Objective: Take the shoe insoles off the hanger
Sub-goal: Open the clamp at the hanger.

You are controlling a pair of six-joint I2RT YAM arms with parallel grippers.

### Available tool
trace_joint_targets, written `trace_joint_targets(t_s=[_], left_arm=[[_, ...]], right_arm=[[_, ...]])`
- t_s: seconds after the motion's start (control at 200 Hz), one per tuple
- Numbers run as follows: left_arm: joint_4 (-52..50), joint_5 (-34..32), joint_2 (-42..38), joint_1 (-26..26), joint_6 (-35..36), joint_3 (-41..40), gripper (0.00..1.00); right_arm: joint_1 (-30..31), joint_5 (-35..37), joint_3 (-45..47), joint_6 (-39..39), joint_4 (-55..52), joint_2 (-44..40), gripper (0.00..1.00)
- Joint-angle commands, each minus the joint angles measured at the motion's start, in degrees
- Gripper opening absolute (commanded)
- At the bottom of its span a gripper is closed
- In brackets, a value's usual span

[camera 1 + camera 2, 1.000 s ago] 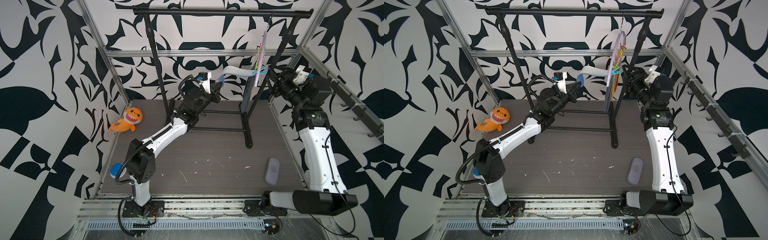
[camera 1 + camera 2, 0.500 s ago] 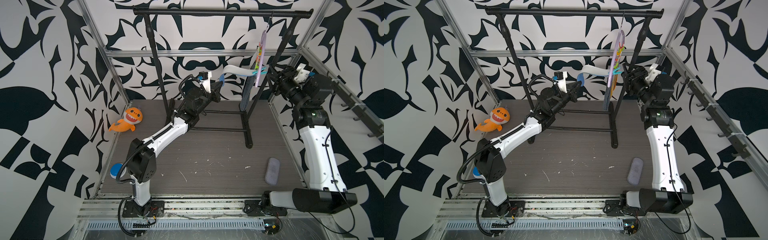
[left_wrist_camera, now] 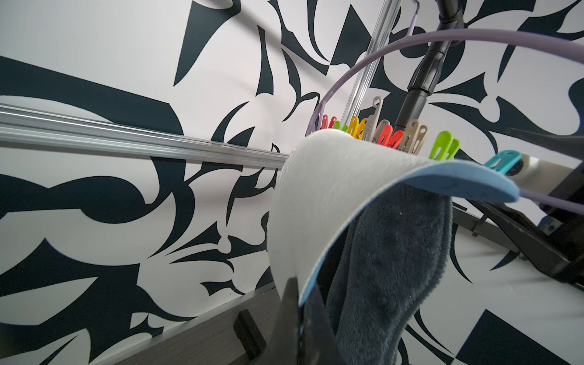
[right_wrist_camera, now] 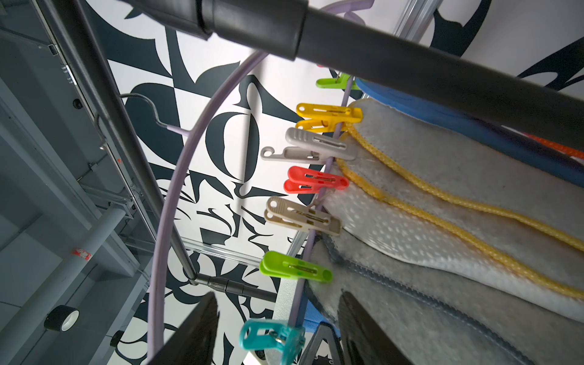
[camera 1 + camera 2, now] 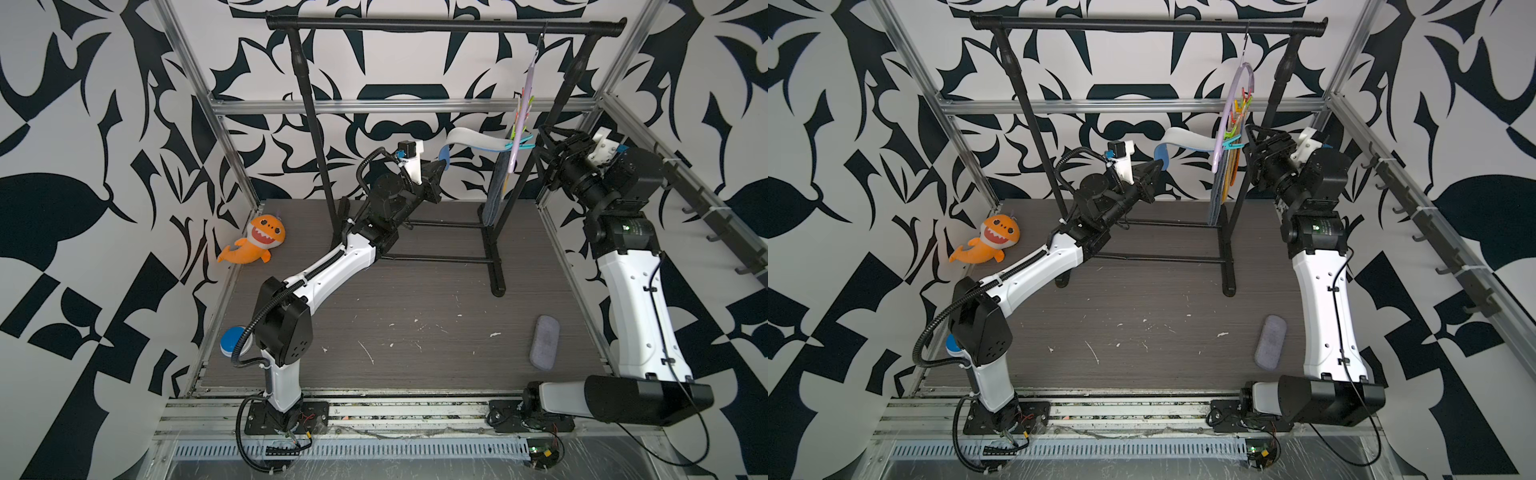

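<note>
The hanger point(image 5: 525, 95) hangs by its thin hook from the top bar of the black clothes rail point(image 5: 444, 25), close to the rail's right-hand upright, over the back right part of the counter point(image 5: 415, 299). It is seen nearly edge-on in both top views. Along its lower bar runs a row of coloured pegs, and the insoles hang from them packed close together.

The left wrist view shows a fuzzy dark grey-blue insole point(image 3: 388, 262) hanging straight down. The right wrist view shows pale insoles edged in yellow cord point(image 4: 442, 177) under the yellow, grey, red and beige pegs.

The left gripper point(image 5: 441, 165) is clenched on the free end of a white insole point(image 5: 473, 139) with a blue underside. This insole is drawn out sideways from the hanger towards the left and bends in an arc. Its other end reaches the hanger at the teal peg point(image 4: 271, 338).

The right gripper point(image 4: 278, 297) is on the far side of the hanger from the left one, with its jaws spread and nothing held. The teal peg lies between its two fingers, though whether either finger touches the peg cannot be told.

An orange plush shark point(image 5: 257, 241) lies at the counter's back left corner. A lilac-grey oblong pad point(image 5: 544, 343) lies flat near the front right corner. A small green mark on the right arm is too small to read.
</note>
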State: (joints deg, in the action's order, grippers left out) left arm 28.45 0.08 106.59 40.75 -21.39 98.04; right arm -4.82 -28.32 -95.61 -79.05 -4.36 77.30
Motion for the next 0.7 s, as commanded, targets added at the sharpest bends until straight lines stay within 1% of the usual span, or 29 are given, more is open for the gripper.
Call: trace_joint_targets(t_s=[0.0, 0.225, 0.475, 0.695], left_arm=[[1.98, 0.76, 0.37, -0.32, 0.29, 1.6, 0.0], [2.05, 0.71, 0.35, -0.32, 0.41, 1.34, 0.0], [2.6, 0.63, -0.14, -0.31, 0.52, 0.58, 0.0], [3.08, 0.63, -0.66, -0.32, 0.98, -0.17, 0.0]], right_arm=[[0.66, -0.38, -0.41, -0.47, 3.96, -0.44, 0.62], [3.04, 0.79, -0.45, 0.21, 3.96, 0.1, 0.57], [3.28, 2.19, -0.36, 0.87, 2.61, 0.22, 0.57], [3.28, 2.74, -1.68, 2.25, 0.58, 0.9, 0.5]])
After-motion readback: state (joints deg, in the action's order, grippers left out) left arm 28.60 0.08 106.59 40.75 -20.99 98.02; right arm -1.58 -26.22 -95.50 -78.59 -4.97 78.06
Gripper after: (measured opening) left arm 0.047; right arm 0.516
